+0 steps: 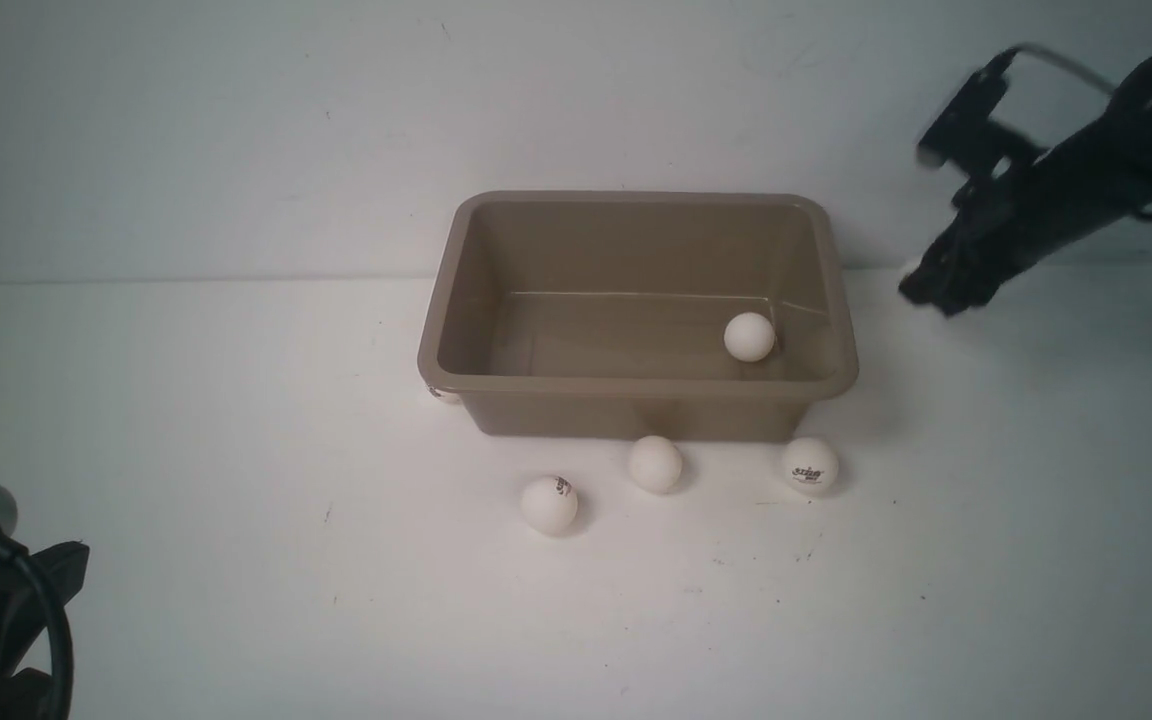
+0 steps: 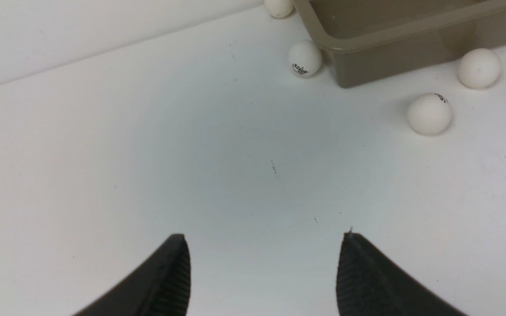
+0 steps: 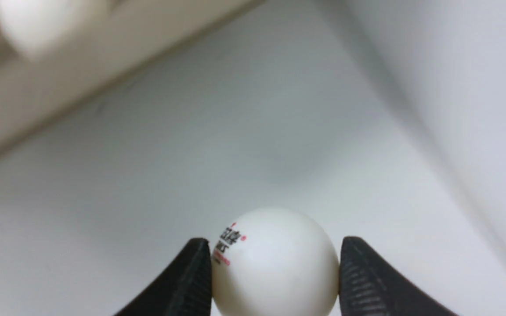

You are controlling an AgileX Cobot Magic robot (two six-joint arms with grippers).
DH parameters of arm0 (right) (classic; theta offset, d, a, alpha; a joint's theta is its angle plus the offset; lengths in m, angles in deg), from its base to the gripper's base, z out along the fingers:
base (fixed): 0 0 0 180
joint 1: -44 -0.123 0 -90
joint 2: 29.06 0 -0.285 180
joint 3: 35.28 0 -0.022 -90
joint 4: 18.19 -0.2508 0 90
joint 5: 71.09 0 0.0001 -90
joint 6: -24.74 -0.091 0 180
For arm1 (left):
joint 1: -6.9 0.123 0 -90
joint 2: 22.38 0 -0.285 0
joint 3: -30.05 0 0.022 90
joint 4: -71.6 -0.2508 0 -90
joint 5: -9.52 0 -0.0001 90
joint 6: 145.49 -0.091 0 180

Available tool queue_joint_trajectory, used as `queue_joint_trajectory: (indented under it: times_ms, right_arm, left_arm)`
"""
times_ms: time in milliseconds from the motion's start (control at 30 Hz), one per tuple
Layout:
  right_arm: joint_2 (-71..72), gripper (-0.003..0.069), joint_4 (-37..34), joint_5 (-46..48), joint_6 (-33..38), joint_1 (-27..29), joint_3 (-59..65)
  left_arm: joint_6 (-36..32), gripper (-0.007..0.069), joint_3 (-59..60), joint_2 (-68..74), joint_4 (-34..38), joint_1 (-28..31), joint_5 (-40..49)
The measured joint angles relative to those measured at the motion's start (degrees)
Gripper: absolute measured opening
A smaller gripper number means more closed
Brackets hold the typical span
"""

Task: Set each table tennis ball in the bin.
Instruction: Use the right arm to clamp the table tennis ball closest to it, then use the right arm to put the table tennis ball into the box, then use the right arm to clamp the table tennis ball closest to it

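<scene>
table tennis balls [image 1: 656, 464] are scattered round the bin [image 1: 451, 300]: three on the table [image 1: 236, 500] just in front of its near wall, one tucked at its near left corner [image 2: 305, 58], and one already inside [image 1: 749, 337] by the right wall. over on the right, the right gripper [image 3: 275, 240] has a logo ball [image 3: 275, 272] pinched squarely between both jaws. they are closed snug on it, out beside the bin's right side, and it looks lifted clear of the table. the left gripper [image 2: 264, 263] hangs with its jaws wide apart and nothing in them, well back from the balls.

here's the danger, i'd say: it's a smooth round ball with thin contact on each side, so a jolt during the carry could squirt it out and send it rolling away. let it go too high, or over the rim rather than the middle, and it may bounce off that flared lip or straight back out. a drop onto the ball inside could knock both about. and the balls by the near wall will roll at the lightest brush from a low arm.
</scene>
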Motion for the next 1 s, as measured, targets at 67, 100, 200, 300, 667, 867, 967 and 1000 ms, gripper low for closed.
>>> queue_joint_trajectory:
  times_ms: [67, 100, 200, 300, 667, 867, 967, 1000]
  right_arm:
    - [2.34, 0.0339, -6.25, 2.57, 1.8, 0.11, 0.0]
    - [3.43, 0.0339, -13.12, 5.75, 4.27, -0.53, 0.0]
    - [3.74, 0.0339, -21.11, 11.21, 8.12, -2.7, 0.0]
    - [3.2, 0.0339, -23.29, 13.08, 9.4, -5.69, 0.0]
    - [2.57, 0.047, -24.13, 6.72, 3.1, -7.85, 0.0]
    - [4.62, 0.0627, -24.15, 6.89, 2.6, -7.49, 0.06]
    - [9.35, 0.0618, -23.49, 8.08, 1.55, -6.09, 0.1]
    - [11.41, 0.0611, -22.83, 8.66, 0.76, -5.48, 0.1]
  left_arm:
    - [0.0, 0.0405, 0.0, 0.0, 0.0, 0.0, 0.0]
    - [0.0, 0.0405, 0.0, 0.0, 0.0, 0.0, 0.0]
    - [0.0, 0.0405, 0.0, 0.0, 0.0, 0.0, 0.0]
    - [0.0, 0.0405, 0.0, 0.0, 0.0, 0.0, -0.04]
    - [0.0, 0.0405, 0.0, 0.0, 0.0, 0.0, -0.04]
    - [0.0, 0.0405, 0.0, 0.0, 0.0, 0.0, -0.04]
    - [0.0, 0.0405, 0.0, 0.0, 0.0, 0.0, -0.04]
    - [0.0, 0.0405, 0.0, 0.0, 0.0, 0.0, -0.04]
